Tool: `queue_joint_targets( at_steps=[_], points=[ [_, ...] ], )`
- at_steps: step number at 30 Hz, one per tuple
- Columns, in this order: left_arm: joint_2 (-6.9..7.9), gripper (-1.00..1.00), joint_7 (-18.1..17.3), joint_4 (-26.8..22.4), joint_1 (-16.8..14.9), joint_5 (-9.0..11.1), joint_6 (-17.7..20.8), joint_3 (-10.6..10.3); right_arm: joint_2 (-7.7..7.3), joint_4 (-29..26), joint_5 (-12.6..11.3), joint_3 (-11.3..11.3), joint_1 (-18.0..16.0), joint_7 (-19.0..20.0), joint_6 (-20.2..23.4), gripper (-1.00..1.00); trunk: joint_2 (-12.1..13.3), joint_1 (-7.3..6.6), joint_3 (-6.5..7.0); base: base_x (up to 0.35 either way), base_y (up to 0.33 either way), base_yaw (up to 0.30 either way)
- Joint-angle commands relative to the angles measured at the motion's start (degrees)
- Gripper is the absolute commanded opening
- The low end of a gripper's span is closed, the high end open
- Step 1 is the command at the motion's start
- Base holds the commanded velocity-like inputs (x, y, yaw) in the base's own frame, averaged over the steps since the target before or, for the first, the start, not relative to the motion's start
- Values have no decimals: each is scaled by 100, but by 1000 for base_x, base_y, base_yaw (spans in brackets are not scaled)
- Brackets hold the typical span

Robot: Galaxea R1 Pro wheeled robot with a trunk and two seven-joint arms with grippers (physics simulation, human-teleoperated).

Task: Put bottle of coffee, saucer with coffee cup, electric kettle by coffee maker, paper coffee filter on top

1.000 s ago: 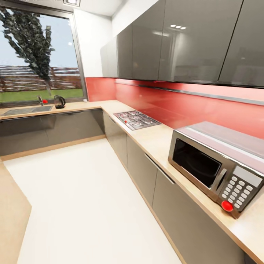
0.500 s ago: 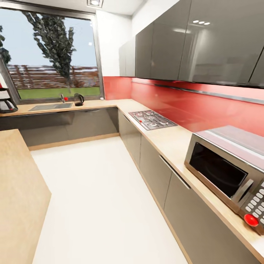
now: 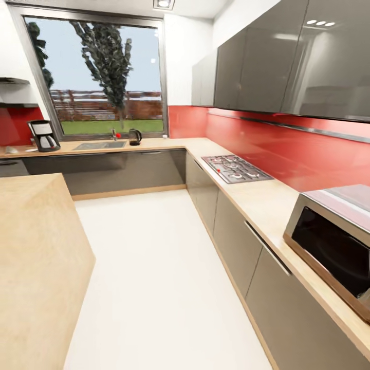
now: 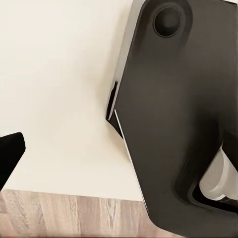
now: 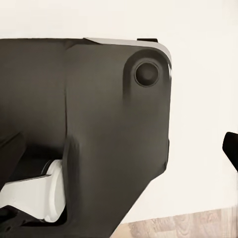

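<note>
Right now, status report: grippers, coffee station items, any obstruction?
Grippers: state can't be told from wrist views. Coffee maker on far countertop by window; electric kettle beside sink. Floor ahead open; island counter close on left.

The robot's base shell (image 4: pixel 173 124) is a smooth, matte dark-grey moulded shell with rounded corners, a round recessed boss near one corner and a white cylindrical part (image 5: pixel 34 198) tucked under it.

L-shaped wooden tabletop (image 3: pixel 267 203) along far and right walls. On far run under window: coffee maker (image 3: pixel 43 135) at left, small pale items just beside it (too small to tell), sink (image 3: pixel 100 145), kettle (image 3: pixel 134 136) near the faucet. On right run: hob (image 3: pixel 236 168), microwave (image 3: pixel 334 244) nearest. Pale floor (image 3: pixel 154 267). Second wooden tabletop (image 3: pixel 36 257) at left.
</note>
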Motion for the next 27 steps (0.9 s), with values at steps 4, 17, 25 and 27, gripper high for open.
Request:
queue_joint_targets(
  at_steps=[4,17,25,27],
  points=[
    [0,100,3,9,-7,-1,-22,15,0,3,3,0,0,-2,-18,100,152,-86,47,0,0,276],
    [0,100,3,9,-7,12,-22,17,-2,3,3,0,0,-2,-19,100,393,-218,129,0,0,183],
    [2,100,1,-18,-7,4,-22,15,-7,10,3,0,-1,-2,-14,100,393,-218,129,0,0,3],
    [21,100,-1,-152,-7,1,-22,15,-29,4,3,-3,-1,-2,-16,100,393,-218,129,0,0,0]
  ],
)
